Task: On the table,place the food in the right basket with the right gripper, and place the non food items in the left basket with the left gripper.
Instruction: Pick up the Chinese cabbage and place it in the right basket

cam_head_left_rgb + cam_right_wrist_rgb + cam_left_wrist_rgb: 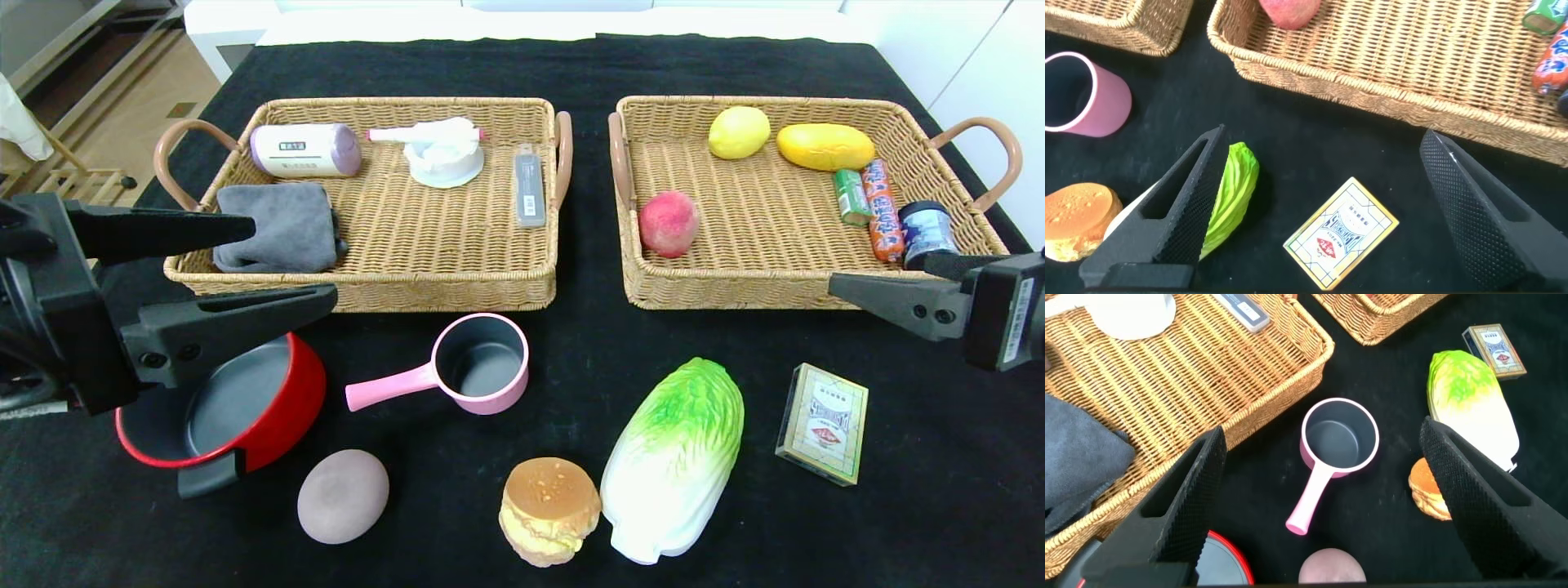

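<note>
I see both arms hovering low over the near side of the table (571,65), black cloth on it. Left tool (277,265) sits over the red pot (269,425), fingers spread wide, nothing between them. Right tool (841,287) is at the near right corner of the right basket (784,286), above the card box (823,423); wrist view shows its jaws wide apart and empty.

Loose on the table, near row: red pot far left with a dark grey inside, lilac-grey egg-shaped lump (343,496) just beside it, burger bun (549,510) touching the napa cabbage (674,460), card box to the right of the cabbage and apart from it. Pink saucepan (478,363) stands upright in front of the left basket (367,282), handle pointing to my left.

Left basket holds a grey cloth (277,226), a lilac cylinder with a small white label (306,150), a white dish-like item (443,153) and a slim grey stick (529,186).

Right basket holds a red peach (668,223), a lemon (739,132), a yellow oblong fruit (824,146), a green pack (851,197), an orange tube (882,208) and a dark jar (927,231).

Writing: card box face has a red-and-dark emblem with print I can't read; the cylinder label, the stick and the tube are also illegible.
</note>
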Motion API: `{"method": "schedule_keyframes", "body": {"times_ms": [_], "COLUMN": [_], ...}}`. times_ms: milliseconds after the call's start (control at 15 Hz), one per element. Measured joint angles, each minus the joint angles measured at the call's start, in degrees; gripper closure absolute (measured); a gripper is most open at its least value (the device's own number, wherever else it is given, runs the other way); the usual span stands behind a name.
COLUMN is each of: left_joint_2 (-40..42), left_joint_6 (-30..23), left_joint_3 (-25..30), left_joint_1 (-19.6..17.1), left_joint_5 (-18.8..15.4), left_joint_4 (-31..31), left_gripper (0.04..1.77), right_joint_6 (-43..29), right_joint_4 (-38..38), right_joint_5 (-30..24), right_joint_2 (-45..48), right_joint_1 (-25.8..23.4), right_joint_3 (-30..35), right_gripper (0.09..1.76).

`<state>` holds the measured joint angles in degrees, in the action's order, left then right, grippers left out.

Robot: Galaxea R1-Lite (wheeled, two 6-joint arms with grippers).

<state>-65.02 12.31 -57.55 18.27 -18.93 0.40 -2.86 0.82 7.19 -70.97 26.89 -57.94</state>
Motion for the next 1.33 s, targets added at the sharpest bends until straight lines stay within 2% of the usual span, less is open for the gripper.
{"method": "schedule_keyframes", "body": {"times_ms": [533, 733, 867, 1000, 1333], "left_joint_2": [0.5, 0.5, 0.7, 0.8, 1.2], "left_joint_6": [1.2, 1.3, 1.3, 1.3, 1.3], "left_joint_3": [1.1, 1.4, 1.5, 1.5, 1.7], "left_joint_1": [0.5, 1.1, 1.2, 1.2, 1.2], "left_joint_5": [-0.1, -0.1, 0.0, 0.0, 0.0], "left_joint_4": [-0.1, -0.1, -0.2, -0.2, -0.2], "left_gripper": [0.09, 0.09, 0.09, 0.09, 0.09], "right_joint_6": [3.4, 1.6, -1.4, -7.2, -25.3], "right_joint_4": [4.4, 6.5, 8.1, 14.4, 32.9], "right_joint_5": [0.2, 4.9, 9.6, 12.5, 13.9], "right_joint_2": [-0.5, -1.2, -2.3, -3.7, -8.8], "right_joint_1": [3.7, 7.4, 11.0, 15.1, 20.2], "right_joint_3": [0.0, -0.9, -1.8, -4.4, -15.2], "right_gripper": [0.14, 0.14, 0.14, 0.14, 0.14]}}
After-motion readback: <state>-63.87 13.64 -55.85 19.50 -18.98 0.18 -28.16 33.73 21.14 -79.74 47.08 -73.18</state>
